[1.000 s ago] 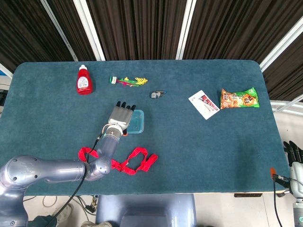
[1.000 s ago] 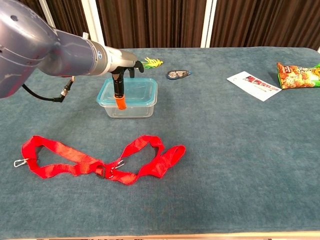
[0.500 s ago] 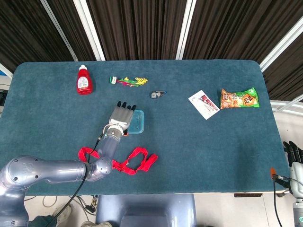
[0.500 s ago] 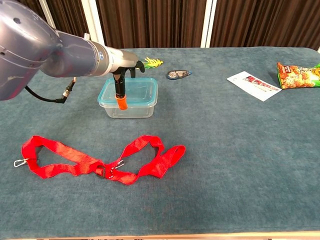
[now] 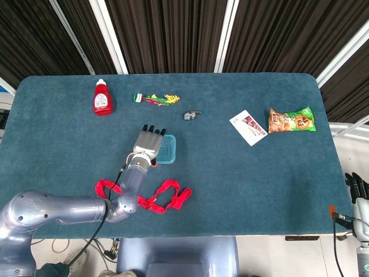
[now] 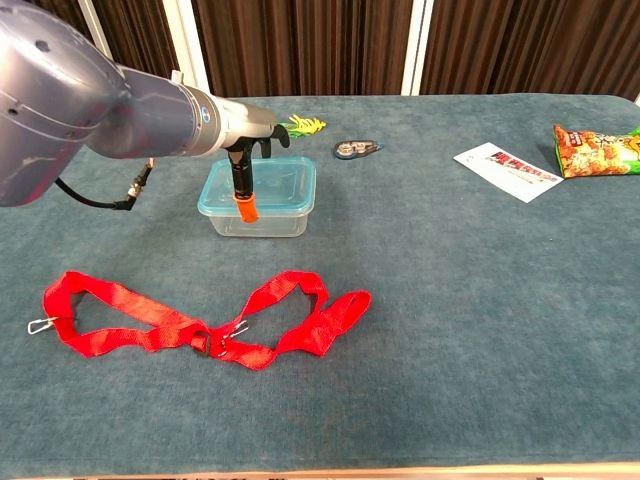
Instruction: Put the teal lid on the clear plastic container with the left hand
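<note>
The teal lid (image 6: 262, 186) sits on the clear plastic container (image 6: 258, 214) near the middle-left of the table (image 5: 230, 173), and it looks level. The left hand (image 5: 147, 142) hovers flat over the lid's left part with fingers stretched out and holding nothing; whether they touch the lid I cannot tell. The right hand (image 5: 358, 190) hangs off the table's right edge, fingers apart and empty. Lid and container are probably light, thin, smooth plastic, stiff enough to press but apt to slide on the cloth, so pushing down at the rim and corners seems best. The ketchup bottle (image 5: 102, 97), snack bag (image 5: 291, 120) and card (image 5: 248, 127) carry print too small to read.
</note>
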### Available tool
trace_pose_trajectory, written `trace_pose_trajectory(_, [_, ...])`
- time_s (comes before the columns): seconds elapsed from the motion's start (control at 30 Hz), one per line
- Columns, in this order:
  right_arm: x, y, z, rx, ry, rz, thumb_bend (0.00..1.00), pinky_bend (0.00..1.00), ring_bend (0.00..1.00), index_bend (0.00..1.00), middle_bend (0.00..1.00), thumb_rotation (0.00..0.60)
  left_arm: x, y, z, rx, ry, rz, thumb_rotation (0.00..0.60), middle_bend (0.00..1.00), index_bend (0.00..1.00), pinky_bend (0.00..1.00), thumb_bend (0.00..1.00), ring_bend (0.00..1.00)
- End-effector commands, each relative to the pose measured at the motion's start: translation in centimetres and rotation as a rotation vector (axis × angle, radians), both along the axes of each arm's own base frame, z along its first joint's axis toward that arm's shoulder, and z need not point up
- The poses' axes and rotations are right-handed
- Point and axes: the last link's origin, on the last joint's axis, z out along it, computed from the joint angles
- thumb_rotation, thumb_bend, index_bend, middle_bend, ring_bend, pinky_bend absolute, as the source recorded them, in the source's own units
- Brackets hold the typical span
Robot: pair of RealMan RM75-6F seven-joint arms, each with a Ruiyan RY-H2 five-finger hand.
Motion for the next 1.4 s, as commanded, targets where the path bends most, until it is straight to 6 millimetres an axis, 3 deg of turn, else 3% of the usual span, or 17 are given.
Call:
trace_pose_trajectory(0.03, [0.0, 0.0, 0.0, 0.0, -0.001, 0.0, 0.39, 0.0, 0.02, 0.06, 0.04, 0.6, 0.0, 0.0, 0.0, -0.003, 0.002, 0.0, 0.6, 0.31, 0.06, 0.0, 0.15, 0.03])
trace_pose_trajectory(0.37, [0.0, 0.0, 0.0, 0.0, -0.002, -0.002, 0.39, 0.0, 0.02, 0.06, 0.04, 0.6, -0.1, 0.0, 0.2, -0.007, 0.025, -0.017, 0.6, 0.16, 0.02, 0.0, 0.1, 0.02])
trace_pose_trajectory(0.73, [0.0, 0.0, 0.0, 0.002, -0.001, -0.003, 0.39, 0.0, 0.02, 0.06, 0.04, 0.6, -0.1, -0.1, 0.3, -0.017, 0.051, -0.032, 0.6, 0.05, 0.0, 0.0, 0.1, 0.0])
trace_pose_trajectory(1.13, [0.0, 0.0, 0.0, 0.002, 0.004, -0.003, 0.39, 0.0, 0.02, 0.06, 0.04, 0.6, 0.2, -0.3, 0.8, -0.003, 0.074, -0.069, 0.6, 0.03, 0.0, 0.0, 0.1, 0.0])
trace_pose_trajectory(1.4, [0.0, -0.1, -0.1, 0.003, 0.008, -0.004, 0.39, 0.0, 0.02, 0.06, 0.04, 0.6, 0.1, -0.7, 3.0, 0.02, 0.097, -0.123, 0.6, 0.04, 0.0, 0.0, 0.1, 0.0])
